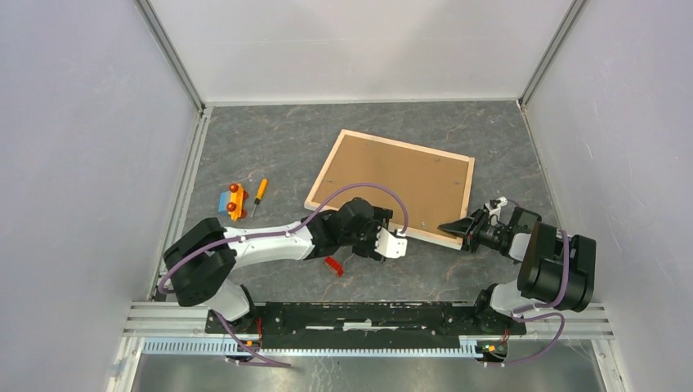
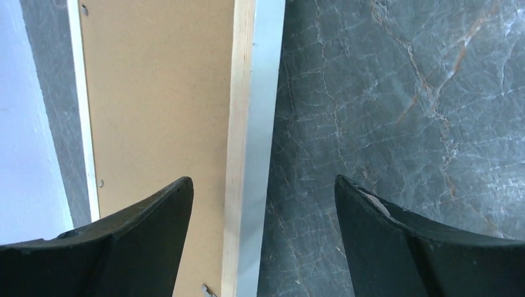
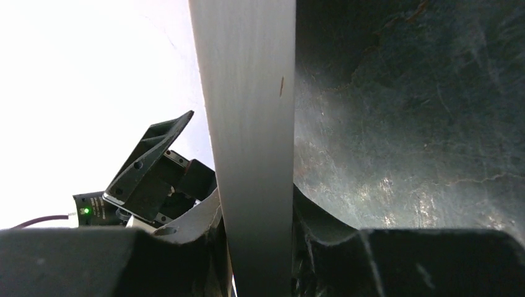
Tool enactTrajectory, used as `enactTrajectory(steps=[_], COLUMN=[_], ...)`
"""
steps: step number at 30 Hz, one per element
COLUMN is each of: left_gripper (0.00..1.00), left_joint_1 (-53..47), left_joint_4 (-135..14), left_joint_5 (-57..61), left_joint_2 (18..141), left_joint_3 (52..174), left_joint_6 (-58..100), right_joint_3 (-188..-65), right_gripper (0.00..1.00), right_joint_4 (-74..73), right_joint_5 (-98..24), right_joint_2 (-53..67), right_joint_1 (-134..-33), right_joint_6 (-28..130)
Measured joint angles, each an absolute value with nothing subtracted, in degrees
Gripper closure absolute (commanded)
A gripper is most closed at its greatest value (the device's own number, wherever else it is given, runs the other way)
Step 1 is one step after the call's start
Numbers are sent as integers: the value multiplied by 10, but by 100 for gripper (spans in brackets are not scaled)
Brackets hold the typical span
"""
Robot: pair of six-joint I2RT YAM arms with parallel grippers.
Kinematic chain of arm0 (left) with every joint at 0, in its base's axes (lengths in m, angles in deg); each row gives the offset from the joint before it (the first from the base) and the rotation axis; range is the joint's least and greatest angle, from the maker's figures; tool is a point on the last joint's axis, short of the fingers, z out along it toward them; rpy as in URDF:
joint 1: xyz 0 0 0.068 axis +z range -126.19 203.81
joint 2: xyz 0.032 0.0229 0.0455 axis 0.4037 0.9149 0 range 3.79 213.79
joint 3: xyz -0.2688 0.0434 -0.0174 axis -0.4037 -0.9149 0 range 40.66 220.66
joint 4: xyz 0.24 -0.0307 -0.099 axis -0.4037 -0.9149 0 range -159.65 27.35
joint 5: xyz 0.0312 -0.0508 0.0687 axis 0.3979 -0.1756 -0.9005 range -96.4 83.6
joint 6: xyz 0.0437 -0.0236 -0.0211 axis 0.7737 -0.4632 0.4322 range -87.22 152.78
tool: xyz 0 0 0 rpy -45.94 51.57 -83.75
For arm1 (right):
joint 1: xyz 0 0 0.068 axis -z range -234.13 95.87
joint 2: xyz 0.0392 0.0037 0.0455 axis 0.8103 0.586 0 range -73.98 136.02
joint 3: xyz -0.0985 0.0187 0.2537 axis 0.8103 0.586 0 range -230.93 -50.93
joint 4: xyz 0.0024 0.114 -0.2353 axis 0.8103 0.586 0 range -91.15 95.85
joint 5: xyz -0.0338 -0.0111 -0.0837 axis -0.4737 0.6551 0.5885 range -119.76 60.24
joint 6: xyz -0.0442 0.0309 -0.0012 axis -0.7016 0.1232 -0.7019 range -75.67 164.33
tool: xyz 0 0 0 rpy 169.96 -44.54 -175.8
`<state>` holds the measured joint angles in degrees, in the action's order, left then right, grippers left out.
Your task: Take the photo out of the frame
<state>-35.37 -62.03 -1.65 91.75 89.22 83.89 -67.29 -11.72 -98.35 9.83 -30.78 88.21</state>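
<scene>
The frame [image 1: 325,175] lies face down on the dark table, pale wood edges up, with the plain brown backing board [image 1: 392,175] filling it. The photo is hidden under the board. My left gripper [image 1: 391,238] is open and hovers over the frame's near edge. In the left wrist view its fingers straddle the wood edge [image 2: 240,93] beside the board [image 2: 155,93], the gripper [image 2: 263,185] empty. My right gripper [image 1: 452,229] is shut on the frame's near right corner. The right wrist view shows the frame edge [image 3: 247,124] pinched between the gripper's [image 3: 260,247] fingers.
An orange and blue toy block [image 1: 232,201] and an orange screwdriver [image 1: 259,194] lie left of the frame. A small red piece [image 1: 333,265] lies under the left arm. A metal tab [image 2: 206,289] sits on the board by the edge. White walls enclose the table.
</scene>
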Motion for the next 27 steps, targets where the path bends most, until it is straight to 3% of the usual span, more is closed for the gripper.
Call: enactTrajectory(steps=[4, 12, 18, 20, 23, 25, 27], left_gripper=[11, 24, 46, 61, 85, 94, 98], left_joint_1=[-365, -371, -389, -393, -398, -400, -400], left_joint_4=[-579, -471, -418, -406, -395, -388, -381], left_joint_5=[-54, -148, -168, -169, -177, -184, -189], left_joint_2=[930, 1009, 1036, 1050, 1054, 1053, 1052], left_joint_3=[893, 901, 898, 898, 896, 895, 895], left_joint_6=[839, 853, 887, 898, 940, 976, 986], right_joint_3=[-676, -692, -703, -703, -705, -715, -724], right_gripper=[100, 100, 100, 99, 79, 51, 33], right_joint_4=[-88, 3, 48, 57, 61, 69, 83], right_joint_5=[-987, -998, -1003, -1003, -1001, -1006, -1007], right_joint_2=[90, 75, 68, 63, 60, 58, 58], right_joint_1=[-308, -309, -309, -309, -308, -307, -308], right_joint_6=[874, 834, 820, 817, 822, 829, 825])
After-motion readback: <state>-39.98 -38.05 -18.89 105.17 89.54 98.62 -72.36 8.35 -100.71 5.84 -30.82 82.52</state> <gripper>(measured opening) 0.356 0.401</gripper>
